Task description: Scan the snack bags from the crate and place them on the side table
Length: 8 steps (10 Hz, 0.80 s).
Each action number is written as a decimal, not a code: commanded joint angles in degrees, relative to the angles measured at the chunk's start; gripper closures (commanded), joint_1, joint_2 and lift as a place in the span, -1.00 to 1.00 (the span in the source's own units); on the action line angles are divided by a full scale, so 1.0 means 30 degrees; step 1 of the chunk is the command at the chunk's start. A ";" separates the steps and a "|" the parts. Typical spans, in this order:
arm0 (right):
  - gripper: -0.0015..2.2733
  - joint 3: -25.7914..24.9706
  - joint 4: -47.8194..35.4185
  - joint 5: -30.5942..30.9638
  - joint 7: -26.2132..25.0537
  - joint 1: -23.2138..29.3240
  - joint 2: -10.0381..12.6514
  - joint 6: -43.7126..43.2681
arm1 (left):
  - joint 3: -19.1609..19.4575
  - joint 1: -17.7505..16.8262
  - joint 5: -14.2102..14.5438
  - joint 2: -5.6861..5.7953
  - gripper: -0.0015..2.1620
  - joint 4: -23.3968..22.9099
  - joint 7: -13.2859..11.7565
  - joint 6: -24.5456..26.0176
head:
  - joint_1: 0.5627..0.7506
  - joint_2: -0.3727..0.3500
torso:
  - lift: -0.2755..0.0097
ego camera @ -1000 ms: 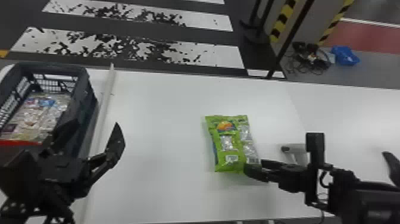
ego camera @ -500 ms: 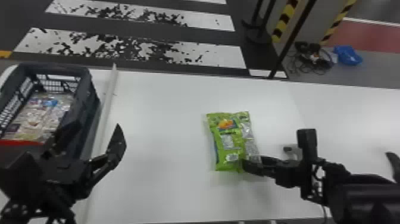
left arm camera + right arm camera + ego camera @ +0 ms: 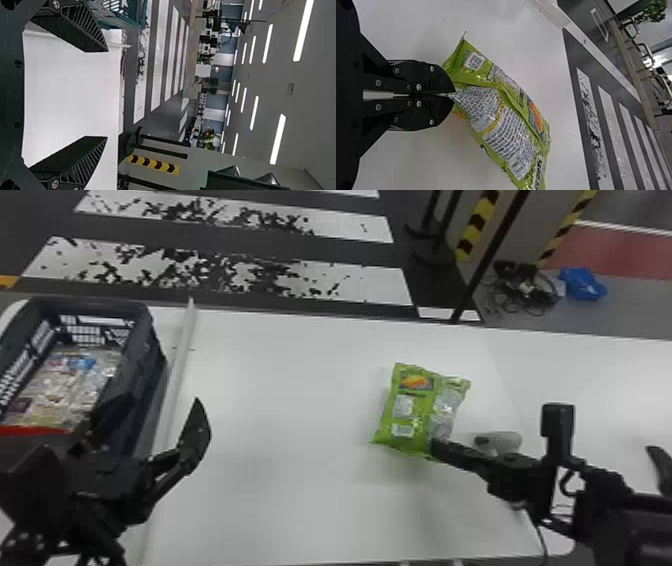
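Well right of the crate point(image 3: 145, 321), the green snack bag point(image 3: 417, 410) points its long axis away from the nearer, right pincer point(image 3: 453, 95), which grips its near end over the bench point(image 3: 280, 490), the left pincer point(image 3: 107, 94) gaping empty beside the crate, the right wrist view baring the pinched edge the head view masks.

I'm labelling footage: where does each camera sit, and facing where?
Head view: robot's head, forward and down over the white table; black left arm and right arm show.
Left wrist: past the open, black left gripper toward the striped dark floor.
Right wrist: along the closed, black right gripper pinching a shiny green plastic bag.
Head and right wrist views share the bag.
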 commanded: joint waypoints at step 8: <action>0.97 -0.9408 0.1903 -0.6193 -0.3516 -0.0668 0.0088 -0.0663 | -0.0144 0.0000 -0.0058 -0.0001 -0.92 -0.0132 0.0001 0.0059 | 0.41 -0.94 | 0.27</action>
